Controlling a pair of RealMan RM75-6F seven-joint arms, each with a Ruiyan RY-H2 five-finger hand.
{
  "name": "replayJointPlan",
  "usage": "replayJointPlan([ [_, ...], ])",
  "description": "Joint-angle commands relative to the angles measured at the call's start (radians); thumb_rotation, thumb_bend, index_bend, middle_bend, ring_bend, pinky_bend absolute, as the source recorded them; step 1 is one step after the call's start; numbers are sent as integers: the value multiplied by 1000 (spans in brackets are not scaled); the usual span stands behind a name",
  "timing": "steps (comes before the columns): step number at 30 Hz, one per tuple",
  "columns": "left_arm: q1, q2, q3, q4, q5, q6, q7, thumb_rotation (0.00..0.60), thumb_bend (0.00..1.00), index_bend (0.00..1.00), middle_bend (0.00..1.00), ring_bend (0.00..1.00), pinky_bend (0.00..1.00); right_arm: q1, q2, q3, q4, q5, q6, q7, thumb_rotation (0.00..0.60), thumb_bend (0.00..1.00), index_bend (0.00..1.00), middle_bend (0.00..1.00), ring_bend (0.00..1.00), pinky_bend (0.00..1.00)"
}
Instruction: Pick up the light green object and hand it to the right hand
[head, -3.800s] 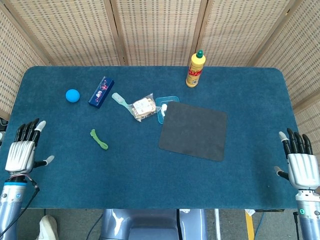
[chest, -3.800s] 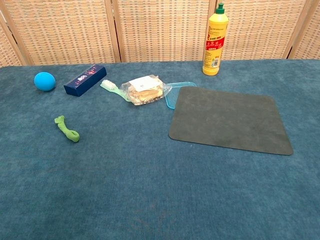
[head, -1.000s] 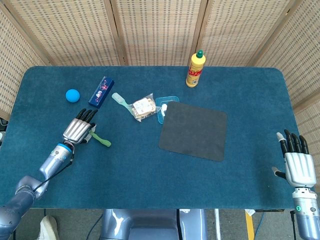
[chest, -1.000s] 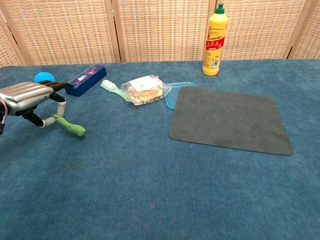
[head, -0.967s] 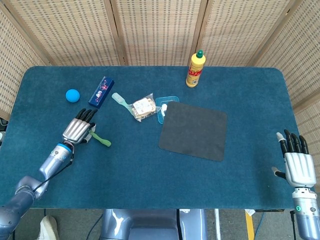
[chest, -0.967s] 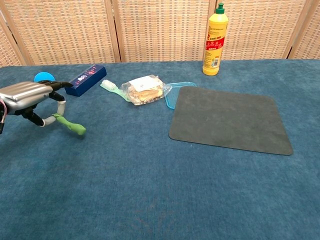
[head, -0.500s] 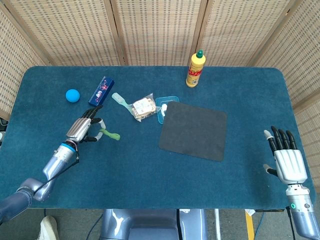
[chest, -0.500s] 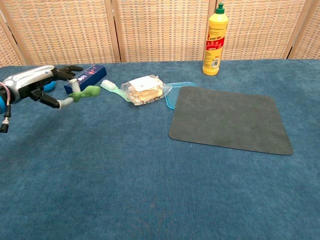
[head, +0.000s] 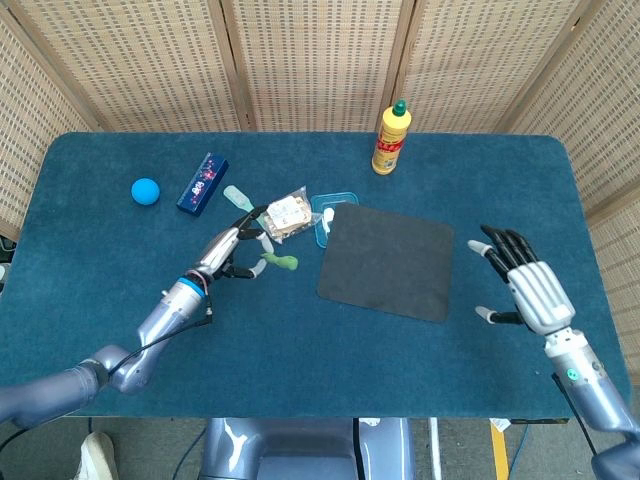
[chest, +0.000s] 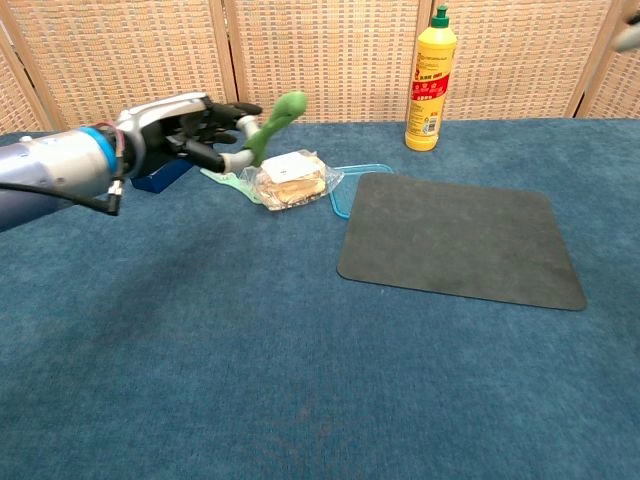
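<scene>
My left hand pinches the light green object, a short soft strip, and holds it in the air over the table's middle left, near the snack packet. The strip sticks out to the right of the fingertips. My right hand hovers open, fingers spread, over the table's right side, just right of the dark mat. In the chest view only a blurred bit of that hand shows at the top right corner.
A wrapped snack packet lies on a pale green toothbrush beside a clear blue lid. A blue ball and a dark blue box lie at far left. A yellow bottle stands at the back.
My left hand has lifted the green object off the table and carried it up and to the right. My right hand has risen from the table's front right edge and moved inward.
</scene>
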Motion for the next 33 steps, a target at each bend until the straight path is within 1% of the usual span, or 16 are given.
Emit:
replayJointPlan([
  [1,-34,-36,-35,-24,-54,-26,59,600,523,750,0,0,0,68,20,23,-21,-37,-43,15,600,0,251,2,0,0],
  [3,-48,-52,-49,-36,-83,-37,93,600,523,750,0,0,0,98,15,29,-23,-49,-59,-2,600,13,288,10,0,0],
  [7,-69,-78,-65,-48,-122,-47,147,600,522,750,0,0,0,146,-7,41,-19,-52,-91,-15,600,139,369,43,0,0],
  [13,-98,-120,-89,-39,-184,-61,214,600,522,750,0,0,0,202,-29,37,-36,-55,-141,-50,600,210,408,60,0,0],
  [22,-113,-162,-101,-25,-212,-85,223,600,523,750,0,0,0,253,-75,38,-40,-36,-168,-96,600,301,455,82,0,0],
  [33,-133,-186,-118,-11,-217,-102,236,600,523,750,0,0,0,288,-99,39,-75,-7,-187,-137,600,357,482,90,0,0],
])
